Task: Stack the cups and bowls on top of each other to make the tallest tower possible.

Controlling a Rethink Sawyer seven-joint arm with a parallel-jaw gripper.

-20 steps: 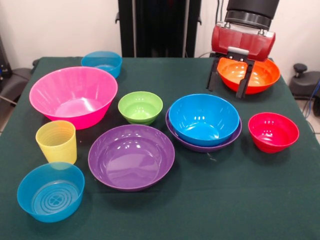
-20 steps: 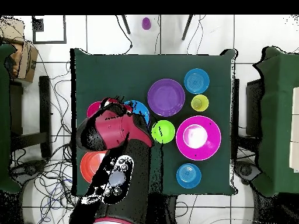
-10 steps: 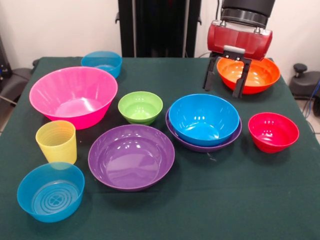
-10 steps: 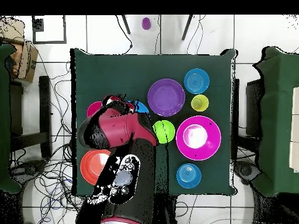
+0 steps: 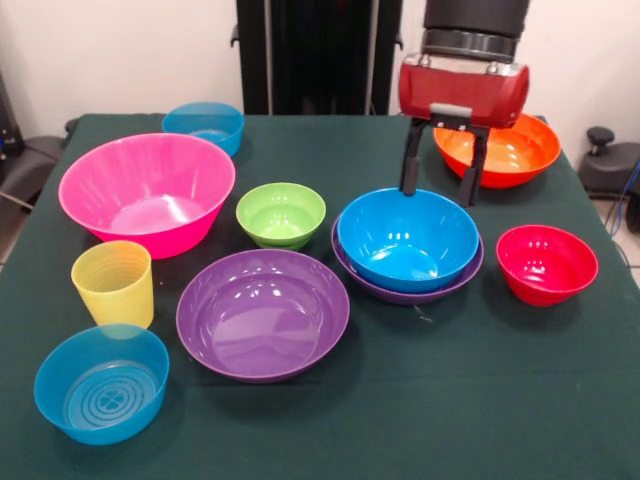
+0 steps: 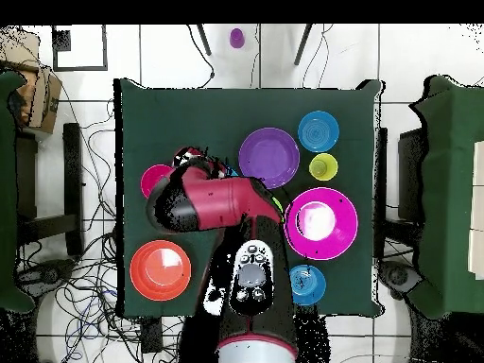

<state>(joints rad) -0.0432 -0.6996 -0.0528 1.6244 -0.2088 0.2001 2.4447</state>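
My gripper [image 5: 438,172] is open and empty, with its black fingers [image 5: 408,165] hanging just above the far rim of the blue bowl [image 5: 405,238]. The blue bowl sits nested in a wide purple bowl [image 5: 400,291]. The orange bowl [image 5: 505,150] stands behind the gripper in the front view. The red bowl [image 5: 546,262], green bowl [image 5: 281,213], second purple bowl [image 5: 262,312], large pink bowl [image 5: 148,190], ribbed yellow cup [image 5: 113,283] and two translucent blue bowls [image 5: 101,383] [image 5: 204,124] stand apart on the table. The yellow-orange cups are out of view.
The green-covered table [image 5: 500,400] has open cloth along its near edge. In the overhead view the arm [image 6: 222,203] covers the blue bowl and most of the green one. A small purple cup-like thing [image 6: 236,38] stands on the floor beyond the table.
The gripper has moved from in front of the orange bowl towards the blue bowl, leftward and nearer in the front view. It stayed open and empty. No bowl or cup moved.
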